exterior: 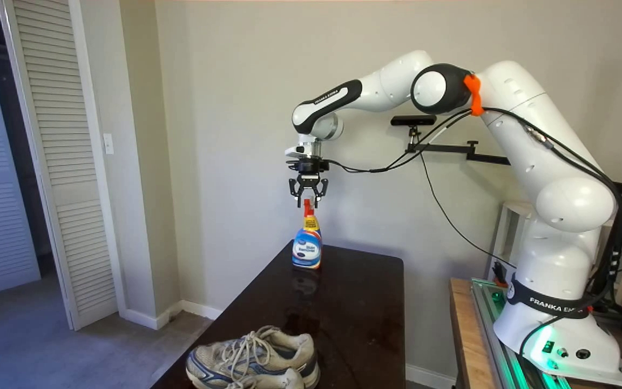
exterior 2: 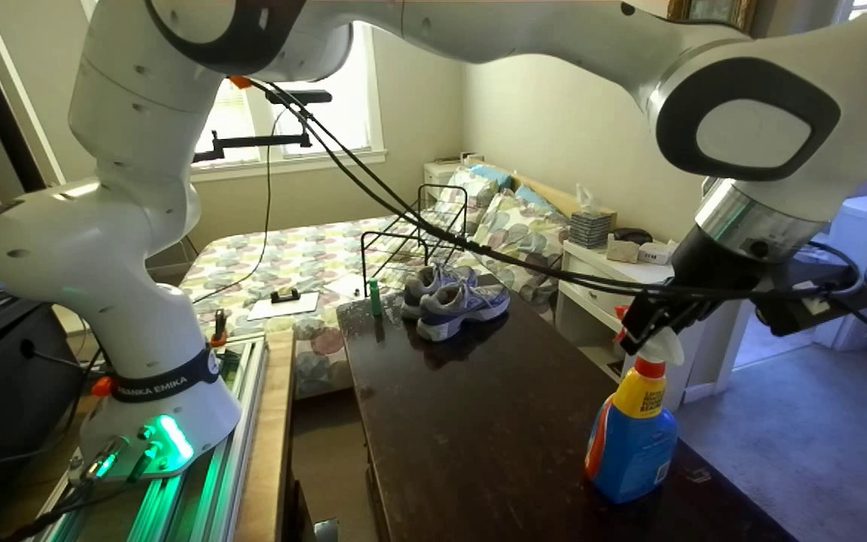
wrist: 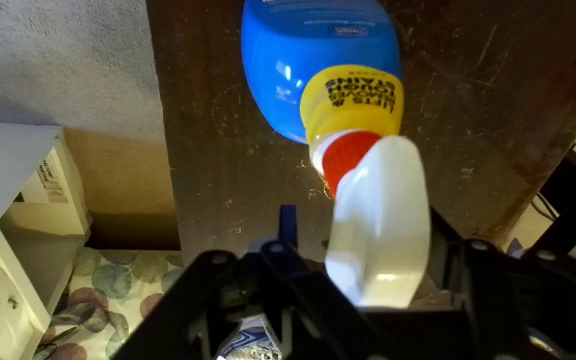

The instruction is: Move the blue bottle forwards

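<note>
"Black fingers [wrist: 288,225] loomed closest to the lens in the wrist view, and they were spread, a generous gap between the tips!"

"So what filled that gap?"

"White spray head [wrist: 378,225] of the blue bottle [wrist: 318,55]! Dark table [wrist: 208,150] showed between the finger at the left of that view and the plastic, so nothing was pinched. Whether the other finger brushed it, I couldn't tell; the spray head covered part of it."

"And the gripper [exterior: 308,203] in an exterior view?"

"Pointing down, right over the bottle, tips apart with the narrow top between them!"

"Where did that bottle stand?"

"Upright on the table, toward the end away from the sneakers [exterior: 257,356], well apart from them."

"Materials, shapes?"

"Smooth, shiny plastic: blue body with rounded shoulders, tapering to a yellow neck [wrist: 355,105], then a red collar [wrist: 348,160], then that curved white head. Underneath, the polished table threw back a reflection, yet up close scratches and pale scuffs marked it!"

"And the sneakers?"

"Greyish, worn-looking, with pale laces and blue trim."
</note>
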Robot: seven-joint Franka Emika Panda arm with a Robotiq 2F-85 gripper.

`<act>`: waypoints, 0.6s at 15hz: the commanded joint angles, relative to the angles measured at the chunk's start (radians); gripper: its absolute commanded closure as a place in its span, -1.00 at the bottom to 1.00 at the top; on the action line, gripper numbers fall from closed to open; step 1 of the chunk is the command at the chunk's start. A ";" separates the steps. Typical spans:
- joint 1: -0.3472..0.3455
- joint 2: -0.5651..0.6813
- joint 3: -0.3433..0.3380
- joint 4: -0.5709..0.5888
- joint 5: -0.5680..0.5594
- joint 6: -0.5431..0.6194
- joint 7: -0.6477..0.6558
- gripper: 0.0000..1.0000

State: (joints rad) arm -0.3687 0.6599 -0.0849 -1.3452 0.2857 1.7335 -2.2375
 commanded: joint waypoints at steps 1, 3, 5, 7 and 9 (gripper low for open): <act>-0.018 -0.006 0.021 0.058 -0.010 -0.051 0.007 -0.90; -0.019 -0.040 0.018 0.040 0.012 -0.030 0.045 -1.00; -0.022 -0.129 0.006 -0.059 0.094 0.053 0.086 -1.00; -0.036 -0.219 -0.004 -0.150 0.151 0.062 0.124 -1.00; -0.041 -0.296 -0.026 -0.242 0.190 0.100 0.169 -1.00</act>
State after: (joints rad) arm -0.3968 0.5182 -0.0941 -1.3892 0.4082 1.7583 -2.1249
